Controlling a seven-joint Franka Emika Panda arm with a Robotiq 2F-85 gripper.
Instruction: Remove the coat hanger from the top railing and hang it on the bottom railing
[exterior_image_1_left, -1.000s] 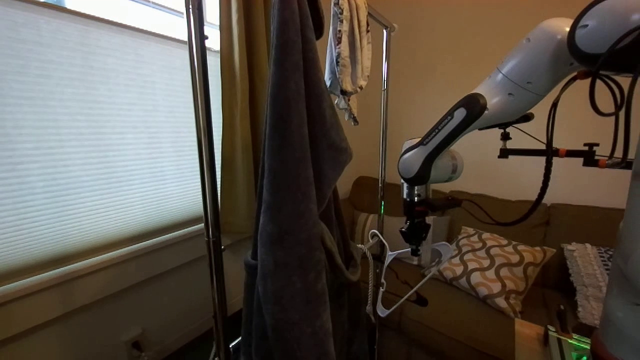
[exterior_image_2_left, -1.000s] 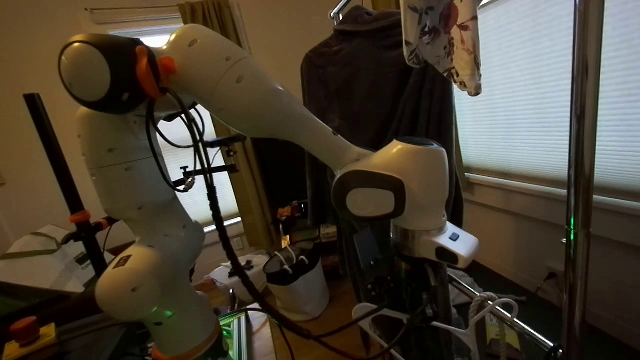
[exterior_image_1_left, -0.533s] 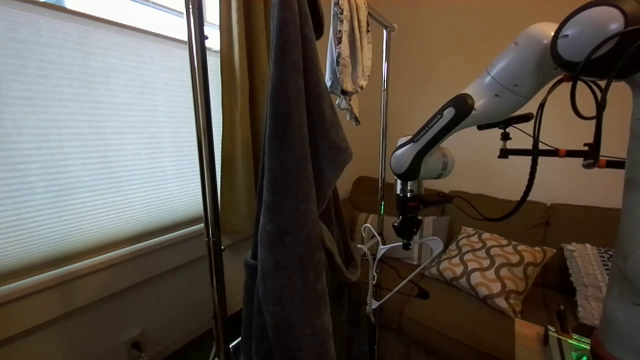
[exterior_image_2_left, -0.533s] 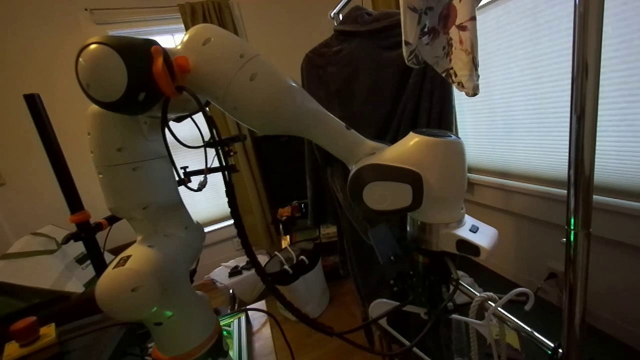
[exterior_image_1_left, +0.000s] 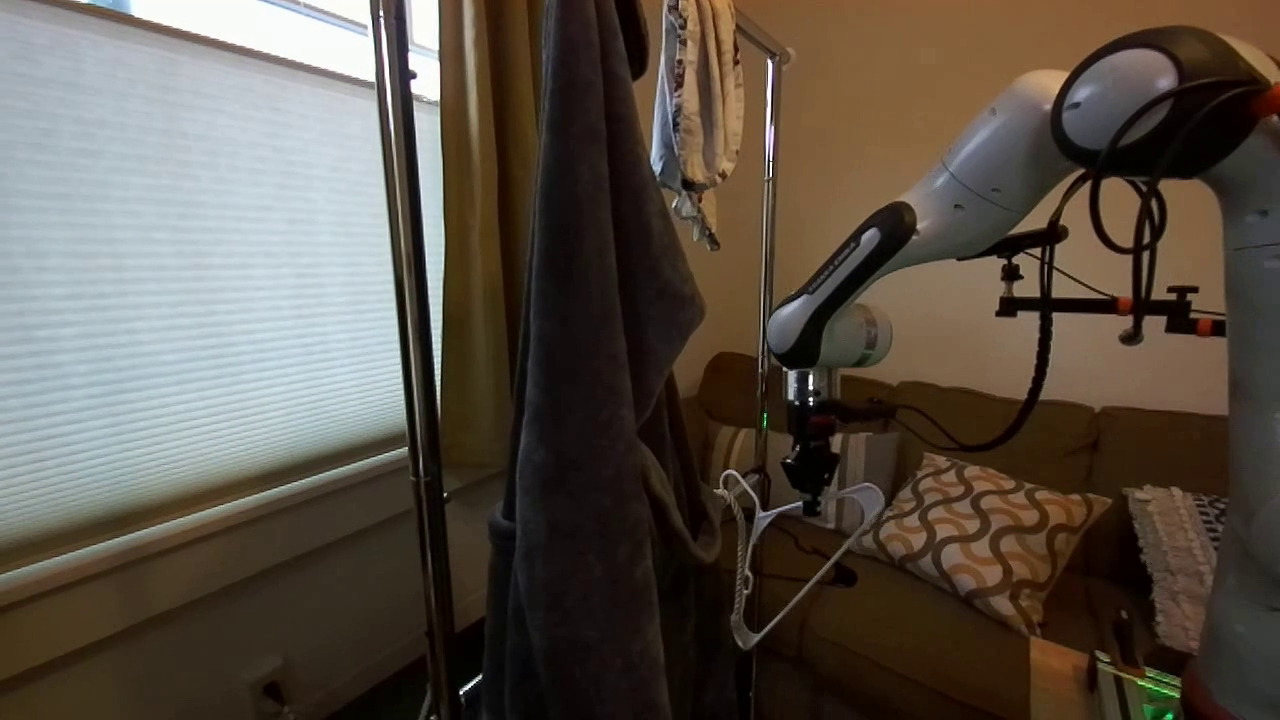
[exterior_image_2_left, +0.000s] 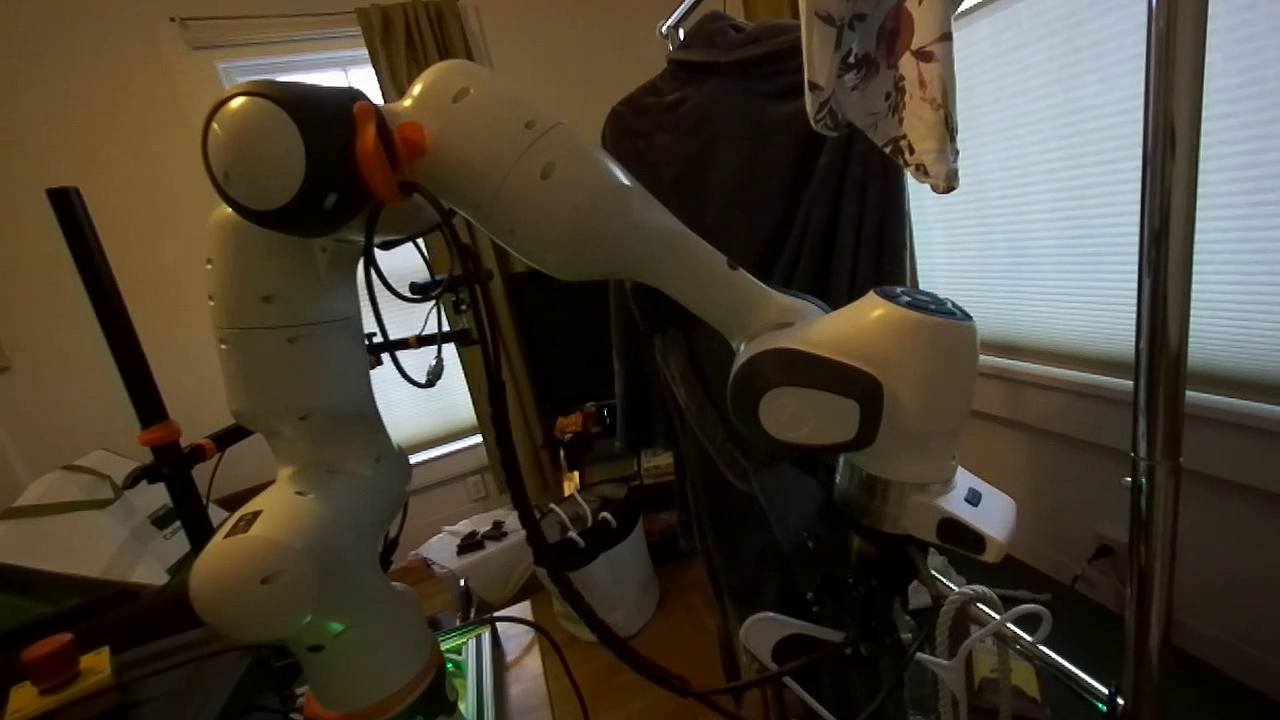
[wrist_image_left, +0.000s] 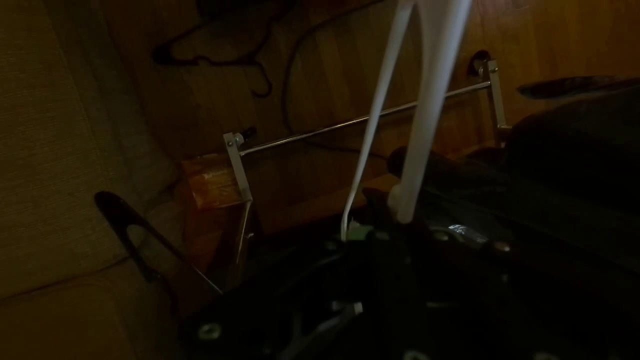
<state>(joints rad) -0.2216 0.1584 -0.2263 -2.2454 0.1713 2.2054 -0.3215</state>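
Right of the hanging robe (exterior_image_1_left: 600, 380) in an exterior view, the claw (exterior_image_1_left: 811, 506) is clamped on the upper side of the white hanger (wrist_image_left: 429, 115), held tilted in the air, well below the top rail (exterior_image_1_left: 761, 35). Near a rope (exterior_image_2_left: 966, 596) hanging at the bottom rail (exterior_image_2_left: 1076, 673), the hanger's hooked end shows close to that rail; whether the two touch cannot be told. On the same rack (exterior_image_2_left: 1160, 400), at the robe's far side, hangs a floral cloth (exterior_image_1_left: 705, 100). Beyond, to the right, a sofa (exterior_image_1_left: 900, 630) holds a patterned pillow (exterior_image_1_left: 985, 540), while the wrist view shows a dark hanger (wrist_image_left: 225, 62) lying on the floor (wrist_image_left: 345, 75).
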